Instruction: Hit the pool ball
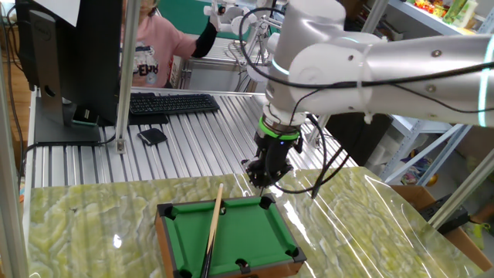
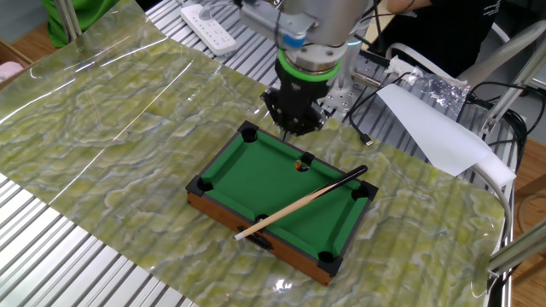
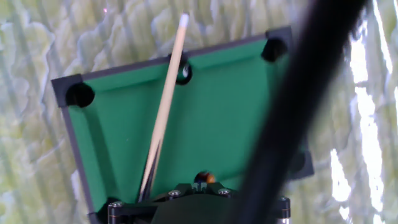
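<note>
End effector point(image 2: 291, 128) shut tight with nothing in its grip, pointing straight down high over the felt of the miniature pool table point(image 2: 223, 166). The pool ball point(image 2: 303, 165) sits right against a long rail by the middle pocket, and the cue stick point(image 2: 300, 202) lies slantwise across the green felt.

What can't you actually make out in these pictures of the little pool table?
Pool ball: its lower part is hidden by the gripper in the hand view.
Gripper fingertips: dark and tiny in both fixed views.
Miniature table: its right side is hidden by a blurred black bar in the hand view.
</note>
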You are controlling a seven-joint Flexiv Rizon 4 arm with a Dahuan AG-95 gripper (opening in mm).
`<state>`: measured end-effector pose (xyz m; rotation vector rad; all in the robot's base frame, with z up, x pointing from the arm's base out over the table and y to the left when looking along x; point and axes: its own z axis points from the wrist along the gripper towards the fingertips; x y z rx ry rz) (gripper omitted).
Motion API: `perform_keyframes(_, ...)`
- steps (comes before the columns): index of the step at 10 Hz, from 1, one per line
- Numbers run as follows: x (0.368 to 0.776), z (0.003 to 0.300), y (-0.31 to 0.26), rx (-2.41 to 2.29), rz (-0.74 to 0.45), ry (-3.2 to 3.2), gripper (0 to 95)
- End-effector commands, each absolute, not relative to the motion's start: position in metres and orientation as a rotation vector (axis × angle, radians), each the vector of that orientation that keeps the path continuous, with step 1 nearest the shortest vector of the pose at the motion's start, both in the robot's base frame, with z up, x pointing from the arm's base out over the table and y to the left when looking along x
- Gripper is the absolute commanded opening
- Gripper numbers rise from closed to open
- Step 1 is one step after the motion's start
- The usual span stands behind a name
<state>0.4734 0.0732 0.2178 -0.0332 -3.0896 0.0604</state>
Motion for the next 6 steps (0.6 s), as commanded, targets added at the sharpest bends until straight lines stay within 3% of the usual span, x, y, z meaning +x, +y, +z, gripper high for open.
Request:
perform_keyframes(1, 0.4732, 0.2178, 0.0735, -0.183, 0.061, -3.067, 0.0)
perform_keyframes(6, 0.4725, 0.2173, 0.075, -0.223, -0.004, -3.057, 0.0)
